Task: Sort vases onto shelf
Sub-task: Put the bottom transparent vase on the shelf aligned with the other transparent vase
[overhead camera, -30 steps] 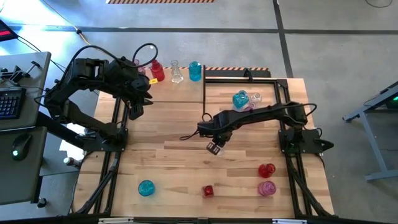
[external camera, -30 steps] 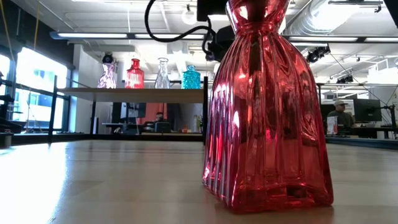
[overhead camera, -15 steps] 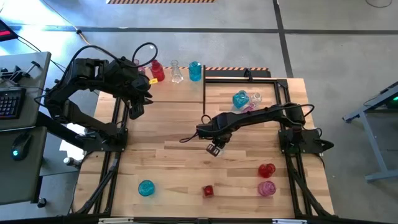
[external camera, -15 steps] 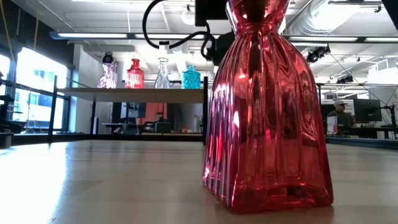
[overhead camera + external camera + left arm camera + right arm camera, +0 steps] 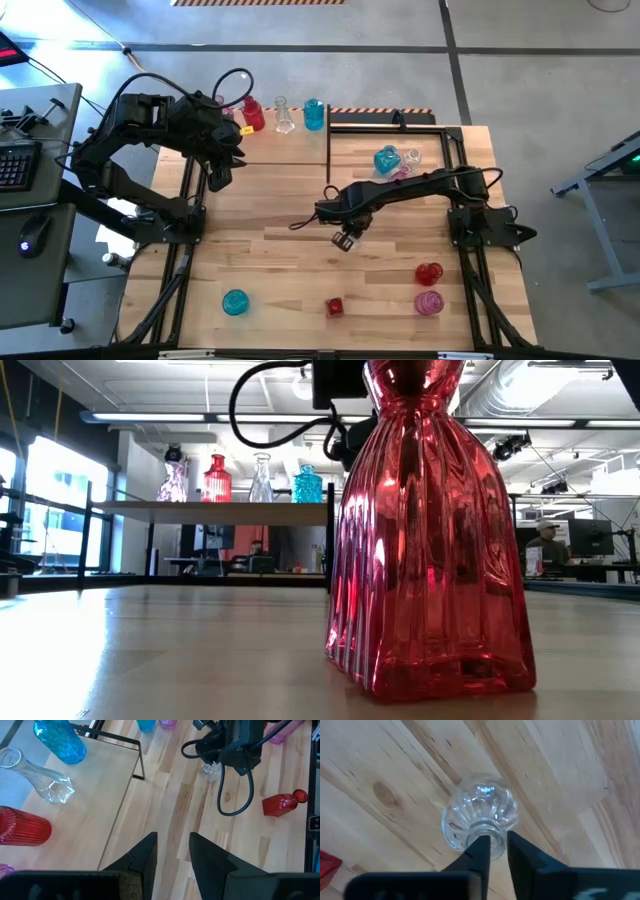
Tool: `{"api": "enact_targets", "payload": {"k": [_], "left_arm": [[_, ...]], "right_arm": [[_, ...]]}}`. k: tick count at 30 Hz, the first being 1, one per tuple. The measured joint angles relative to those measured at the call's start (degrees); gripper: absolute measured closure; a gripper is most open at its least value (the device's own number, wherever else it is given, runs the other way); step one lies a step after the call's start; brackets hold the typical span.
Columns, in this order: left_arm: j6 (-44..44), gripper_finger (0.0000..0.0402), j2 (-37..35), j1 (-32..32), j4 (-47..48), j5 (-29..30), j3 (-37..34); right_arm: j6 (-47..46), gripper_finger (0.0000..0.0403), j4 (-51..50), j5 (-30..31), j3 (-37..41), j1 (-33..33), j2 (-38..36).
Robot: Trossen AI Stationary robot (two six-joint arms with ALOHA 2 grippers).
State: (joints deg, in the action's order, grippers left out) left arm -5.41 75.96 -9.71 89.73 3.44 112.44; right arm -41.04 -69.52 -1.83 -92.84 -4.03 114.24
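Clear vase (image 5: pixel 480 817) sits mid-table, centre of the high view, the right gripper (image 5: pixel 492 847) fingers closing at its mouth. My read: lift it straight up before swinging toward the shelf (image 5: pixel 262 148) at upper left, and keep it clear of the frame. Left gripper (image 5: pixel 172 850) hovers over the shelf, slightly open and empty. Count: four vases on the shelf; three upper right, four along the bottom.
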Motion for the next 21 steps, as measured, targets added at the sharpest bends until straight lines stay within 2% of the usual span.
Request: {"api": "enact_targets", "payload": {"k": [3,21], "left_arm": [[0.0,0.0298,0.0,0.0,0.0,0.0,0.0],[0.0,0.0298,0.0,0.0,0.0,0.0,0.0]], "right_arm": [[-0.7,0.0396,-0.1,0.0,0.0,0.1,0.0],[-1.5,0.0402,-1.9,-2.9,0.0,1.2,-0.9]]}}
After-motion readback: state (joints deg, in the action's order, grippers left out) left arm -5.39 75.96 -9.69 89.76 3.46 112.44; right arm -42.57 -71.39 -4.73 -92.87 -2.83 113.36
